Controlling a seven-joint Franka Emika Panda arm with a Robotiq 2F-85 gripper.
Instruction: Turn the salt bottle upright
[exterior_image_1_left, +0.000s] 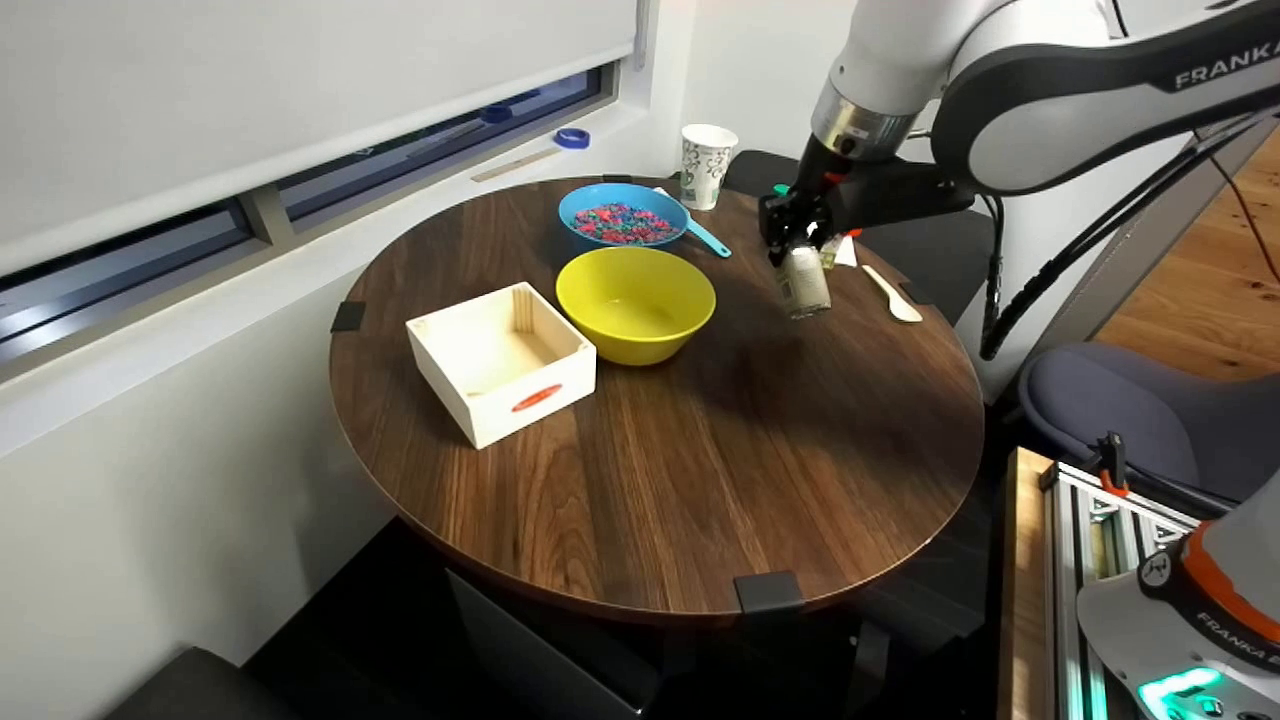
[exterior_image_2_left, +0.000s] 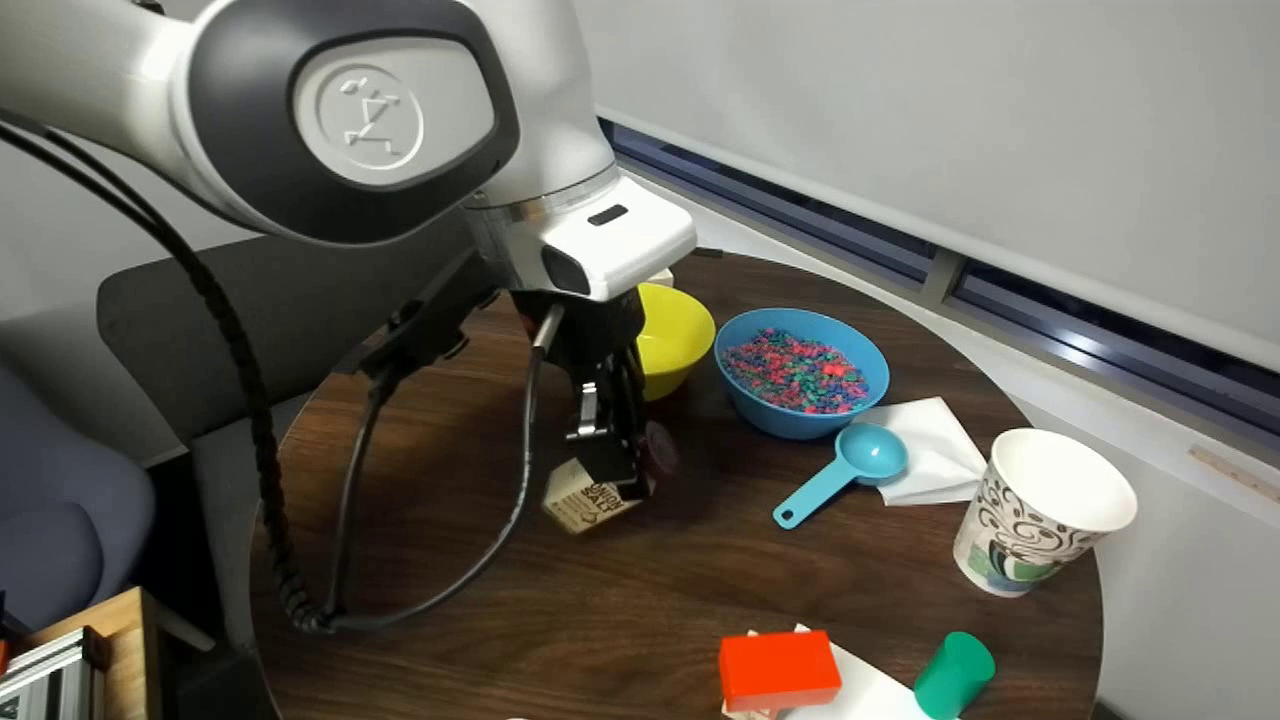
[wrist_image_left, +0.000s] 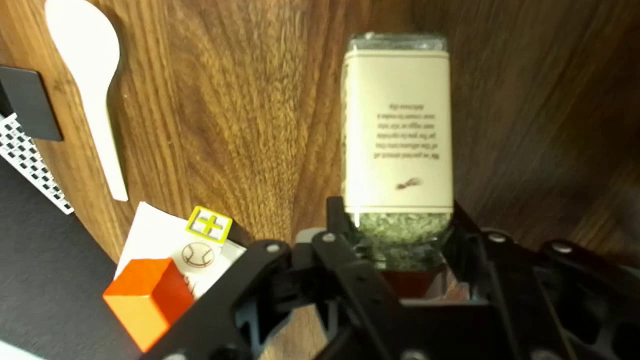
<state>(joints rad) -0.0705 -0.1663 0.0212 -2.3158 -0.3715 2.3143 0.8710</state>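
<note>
Wrist view: pincer (wrist_image_left: 397, 220) clamped on salt bottle (wrist_image_left: 398, 130); tabletop edge (wrist_image_left: 86, 212) well apart, beyond spoon (wrist_image_left: 92, 75).

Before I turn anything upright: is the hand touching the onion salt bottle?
Touching. The wrist view shows the hand shut on the onion salt bottle, its fingers against both sides.
</note>
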